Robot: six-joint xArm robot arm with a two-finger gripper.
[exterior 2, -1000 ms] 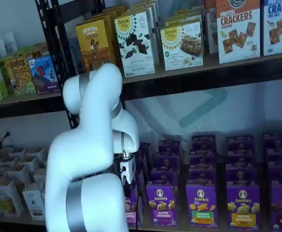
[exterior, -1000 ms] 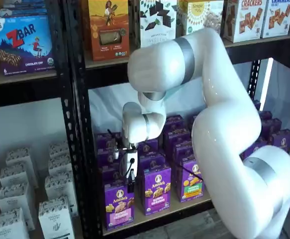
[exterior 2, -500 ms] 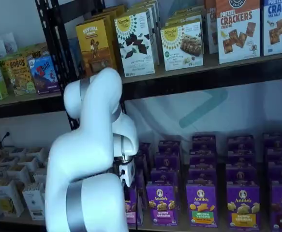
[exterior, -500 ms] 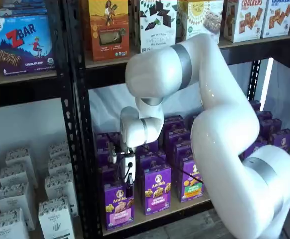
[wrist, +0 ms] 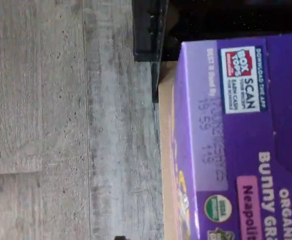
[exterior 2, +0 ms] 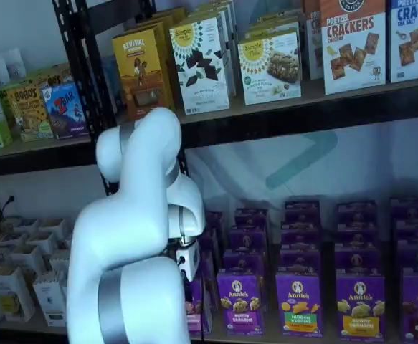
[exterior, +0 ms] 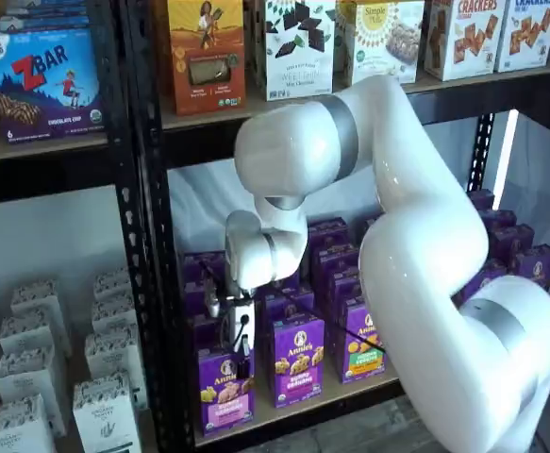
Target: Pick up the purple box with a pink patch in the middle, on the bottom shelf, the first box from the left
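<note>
The purple box (exterior: 225, 389) stands upright at the left end of the bottom shelf (exterior: 298, 410), its pink panel on the lower front. My gripper (exterior: 243, 357) hangs straight in front of it, black fingers pointing down, seen side-on. Nothing is held; the jaws stand wide, open. The wrist view looks down on the same purple box (wrist: 236, 150), with its box-tops label and pink patch, at the tan front edge of the bottom shelf (wrist: 164, 150). In a shelf view my own arm hides most of the purple box (exterior 2: 195, 309).
A black rack upright (exterior: 150, 283) rises just left of the box. Purple cartons with a lilac panel (exterior: 298, 359) and a green panel (exterior: 359, 349) stand to its right, more rows behind. White cartons (exterior: 105, 415) fill the neighbouring bay. Grey floor (wrist: 60, 125) lies below the rail.
My arm has swung a little to the left and the gripper has sunk lower in front of the purple box. The jaws kept the same width.
</note>
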